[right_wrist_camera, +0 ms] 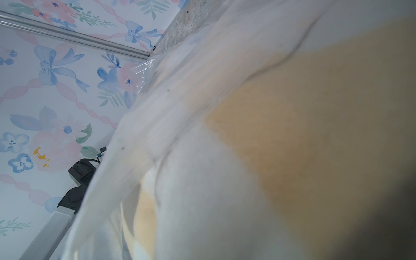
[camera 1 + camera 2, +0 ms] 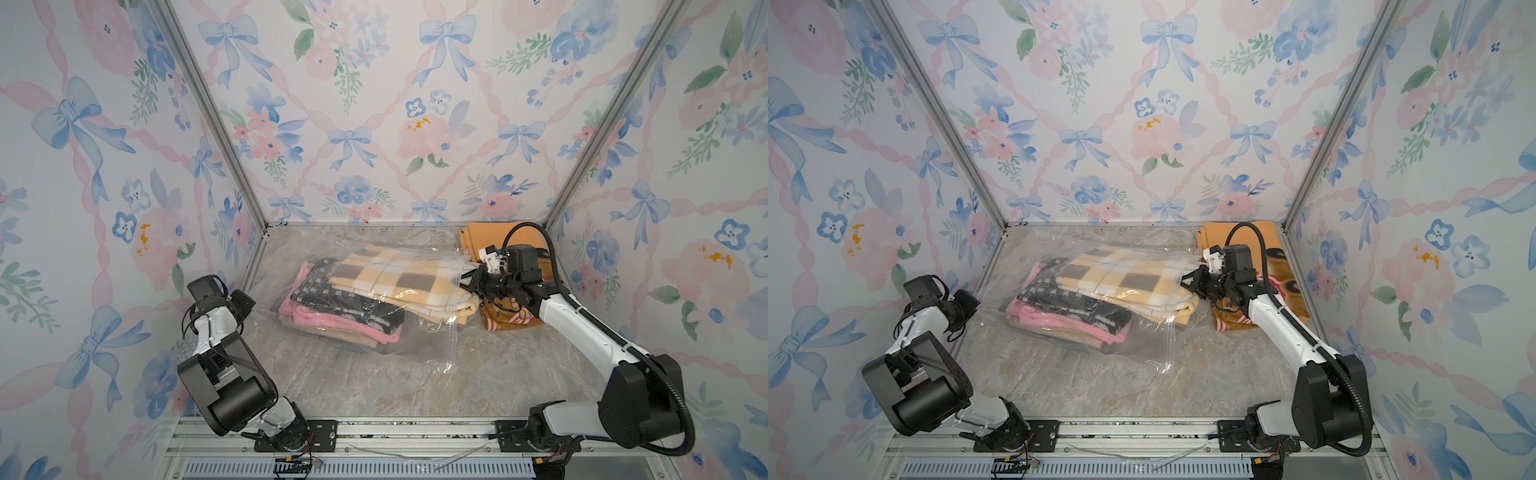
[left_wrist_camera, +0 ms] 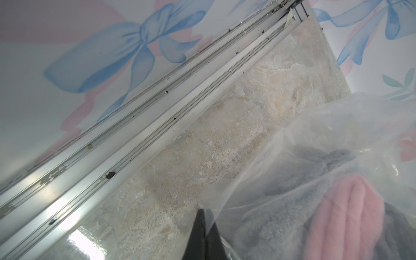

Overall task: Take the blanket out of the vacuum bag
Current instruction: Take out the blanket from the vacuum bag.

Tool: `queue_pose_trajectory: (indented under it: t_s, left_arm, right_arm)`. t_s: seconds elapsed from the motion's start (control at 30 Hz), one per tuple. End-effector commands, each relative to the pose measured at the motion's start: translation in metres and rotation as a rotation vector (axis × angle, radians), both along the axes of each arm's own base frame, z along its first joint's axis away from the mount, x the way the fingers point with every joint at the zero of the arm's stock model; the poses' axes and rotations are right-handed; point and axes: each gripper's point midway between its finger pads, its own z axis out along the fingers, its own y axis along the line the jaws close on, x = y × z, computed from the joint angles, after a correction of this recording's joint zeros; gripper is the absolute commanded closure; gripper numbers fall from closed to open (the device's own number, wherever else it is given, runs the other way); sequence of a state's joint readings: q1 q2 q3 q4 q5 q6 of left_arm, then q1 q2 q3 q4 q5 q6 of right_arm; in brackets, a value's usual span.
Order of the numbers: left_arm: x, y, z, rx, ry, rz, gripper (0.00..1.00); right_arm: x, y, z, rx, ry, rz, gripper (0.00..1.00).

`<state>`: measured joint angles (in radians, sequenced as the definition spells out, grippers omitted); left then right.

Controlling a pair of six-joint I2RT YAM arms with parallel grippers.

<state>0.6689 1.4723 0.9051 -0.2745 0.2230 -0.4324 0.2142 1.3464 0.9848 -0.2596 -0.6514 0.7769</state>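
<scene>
The clear vacuum bag point(image 2: 415, 345) point(image 2: 1142, 345) lies mid-table, its open end facing right. A yellow, grey and white checked blanket point(image 2: 399, 274) point(image 2: 1121, 274) tops the folded pile, and its right end sticks out of the bag. My right gripper point(image 2: 467, 279) point(image 2: 1188, 281) is shut on that end; in the right wrist view the blanket point(image 1: 292, 112) hides the jaws. My left gripper point(image 3: 204, 212) is shut on the bag's point(image 3: 315, 126) film at its left edge point(image 2: 255, 309). Pink point(image 2: 332, 320) point(image 3: 344, 213), black-and-white and beige blankets lie inside.
An orange printed blanket point(image 2: 473, 237) point(image 2: 1266, 237) lies at the back right, under my right arm. Flowered walls close in three sides. An aluminium rail point(image 3: 135, 126) runs along the left wall's foot, and another one point(image 2: 374, 436) along the front.
</scene>
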Motion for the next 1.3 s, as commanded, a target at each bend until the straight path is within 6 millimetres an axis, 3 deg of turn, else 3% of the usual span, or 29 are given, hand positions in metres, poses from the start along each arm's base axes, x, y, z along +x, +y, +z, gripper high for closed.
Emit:
queue_pose_trajectory:
  t_s: [0.0,0.2,0.37,0.43,0.5,0.6,0.63,0.7,0.77,0.87,0.97,1.07,1.17,1.27]
  left_arm:
    - [-0.004,0.026,0.012,0.078,-0.021,0.087,1.00]
    - [0.000,0.021,0.032,0.135,-0.052,0.049,1.00]
    - [0.016,-0.020,0.087,0.355,-0.087,-0.088,0.52]
    - [0.011,-0.031,0.116,0.473,-0.090,-0.069,0.39]
    - [0.002,-0.040,0.145,0.576,-0.121,-0.036,0.30]
    - [0.002,-0.062,0.179,0.624,-0.212,-0.084,0.27]
    - [0.010,-0.081,0.185,0.595,-0.262,-0.167,0.27]
    - [0.032,-0.139,0.192,0.486,-0.368,-0.404,0.26]
    - [0.043,-0.228,0.199,0.343,-0.460,-0.685,0.25]
    - [0.030,-0.363,0.208,0.293,-0.514,-0.994,0.24]
    - [0.016,-0.455,0.201,0.255,-0.456,-1.159,0.23]
    - [0.005,-0.524,0.186,0.268,-0.379,-1.277,0.24]
    - [-0.005,-0.567,0.164,0.366,-0.259,-1.346,0.24]
    - [-0.014,-0.594,0.143,0.422,-0.181,-1.392,0.24]
  right_arm:
    - [0.001,-0.027,0.013,-0.024,-0.043,-0.077,1.00]
    - [-0.001,-0.033,0.007,-0.029,-0.041,-0.073,1.00]
    - [0.003,-0.027,0.013,-0.012,-0.072,-0.055,1.00]
    - [0.001,-0.028,0.017,-0.017,-0.083,-0.052,1.00]
    - [-0.001,-0.029,0.019,-0.028,-0.087,-0.053,1.00]
    - [-0.004,-0.031,0.017,-0.040,-0.078,-0.050,1.00]
    - [-0.006,-0.032,0.015,-0.049,-0.070,-0.049,1.00]
    - [-0.009,-0.036,0.009,-0.083,-0.054,-0.056,1.00]
    - [-0.012,-0.041,0.003,-0.114,-0.040,-0.067,1.00]
    - [-0.012,-0.040,0.000,-0.104,-0.039,-0.071,1.00]
    - [-0.012,-0.038,-0.002,-0.099,-0.041,-0.068,1.00]
    - [-0.013,-0.036,-0.001,-0.100,-0.048,-0.068,1.00]
    - [-0.014,-0.036,-0.004,-0.101,-0.048,-0.068,1.00]
    - [-0.015,-0.036,-0.007,-0.100,-0.044,-0.071,1.00]
